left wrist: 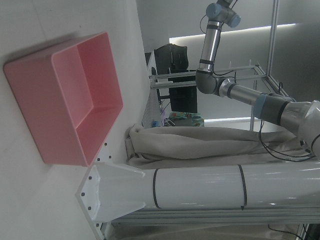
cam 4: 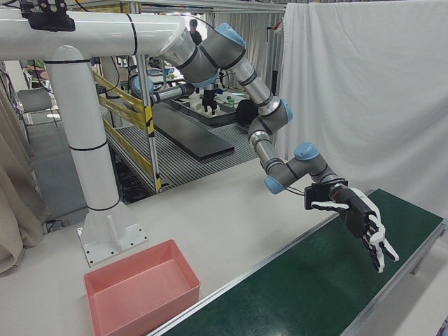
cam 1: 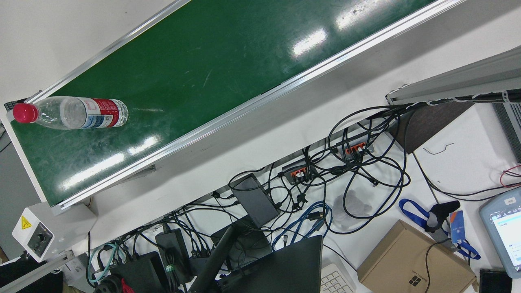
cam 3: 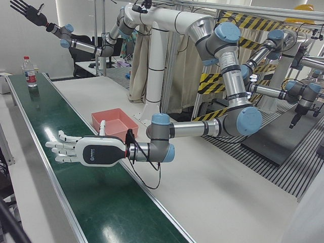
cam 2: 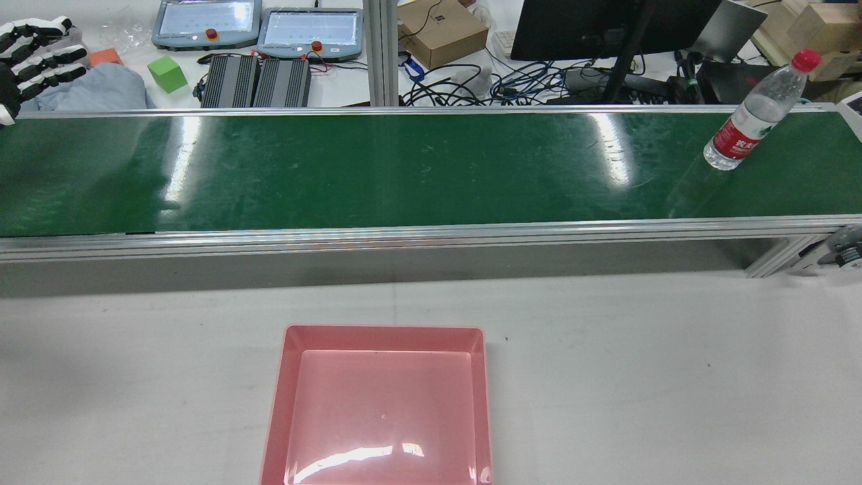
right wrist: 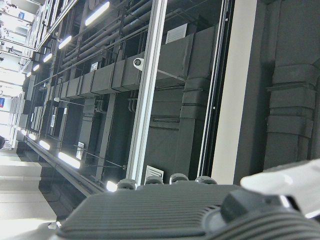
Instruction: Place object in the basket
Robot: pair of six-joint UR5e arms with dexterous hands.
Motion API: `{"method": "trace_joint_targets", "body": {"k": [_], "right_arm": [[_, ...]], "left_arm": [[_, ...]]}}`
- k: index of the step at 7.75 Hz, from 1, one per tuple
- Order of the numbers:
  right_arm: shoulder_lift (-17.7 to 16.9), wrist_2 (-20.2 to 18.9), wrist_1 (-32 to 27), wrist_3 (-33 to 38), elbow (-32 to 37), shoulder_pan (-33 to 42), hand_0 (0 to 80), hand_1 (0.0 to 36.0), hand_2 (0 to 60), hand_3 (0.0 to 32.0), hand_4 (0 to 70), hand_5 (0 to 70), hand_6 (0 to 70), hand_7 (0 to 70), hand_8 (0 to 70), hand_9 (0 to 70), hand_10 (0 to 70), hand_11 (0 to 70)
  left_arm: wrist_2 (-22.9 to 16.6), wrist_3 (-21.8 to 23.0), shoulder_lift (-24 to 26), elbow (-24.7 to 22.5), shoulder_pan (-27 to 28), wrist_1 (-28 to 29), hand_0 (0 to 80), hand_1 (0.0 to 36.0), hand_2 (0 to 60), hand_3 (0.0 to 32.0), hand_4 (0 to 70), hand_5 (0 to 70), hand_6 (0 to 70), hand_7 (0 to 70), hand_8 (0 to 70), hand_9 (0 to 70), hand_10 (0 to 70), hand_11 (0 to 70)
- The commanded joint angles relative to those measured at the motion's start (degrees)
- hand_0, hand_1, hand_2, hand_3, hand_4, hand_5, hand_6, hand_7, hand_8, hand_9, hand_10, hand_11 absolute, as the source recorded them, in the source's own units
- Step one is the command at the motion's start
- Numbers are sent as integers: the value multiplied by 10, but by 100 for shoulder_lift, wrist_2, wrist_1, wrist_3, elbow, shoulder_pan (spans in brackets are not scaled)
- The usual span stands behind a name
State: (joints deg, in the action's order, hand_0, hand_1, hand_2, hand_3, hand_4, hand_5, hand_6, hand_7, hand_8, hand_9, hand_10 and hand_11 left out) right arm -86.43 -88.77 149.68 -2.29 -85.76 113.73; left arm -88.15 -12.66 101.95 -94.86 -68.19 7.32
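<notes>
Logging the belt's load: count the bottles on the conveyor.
1. A water bottle with a red cap stands upright near the right end of the green conveyor belt in the rear view. No others visible.

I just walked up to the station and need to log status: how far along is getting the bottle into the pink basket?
Nothing looks done yet. The water bottle stands upright at the far right end of the green conveyor belt, untouched. The pink basket holds nothing. The left hand hovers open over the belt; the right hand is raised, open, holding nothing. Grasping, carrying and placing remain.
</notes>
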Motion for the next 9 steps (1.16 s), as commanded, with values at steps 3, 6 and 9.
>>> {"method": "trace_joint_targets", "body": {"k": [3,6,9], "right_arm": [[-5,0,0,0,7,0,0,0,0,0,0,0,0,0,0,0,0,0],[-5,0,0,0,7,0,0,0,0,0,0,0,0,0,0,0,0,0],[-5,0,0,0,7,0,0,0,0,0,0,0,0,0,0,0,0,0]], "left_arm": [[9,0,0,-6,-19,6,555,87,0,70,61,345,61,49,133,118,68,113],[9,0,0,-6,-19,6,553,83,0,80,27,338,49,41,109,101,55,94],[0,0,0,-41,-19,6,559,95,0,84,21,346,50,42,111,105,56,97]]}}
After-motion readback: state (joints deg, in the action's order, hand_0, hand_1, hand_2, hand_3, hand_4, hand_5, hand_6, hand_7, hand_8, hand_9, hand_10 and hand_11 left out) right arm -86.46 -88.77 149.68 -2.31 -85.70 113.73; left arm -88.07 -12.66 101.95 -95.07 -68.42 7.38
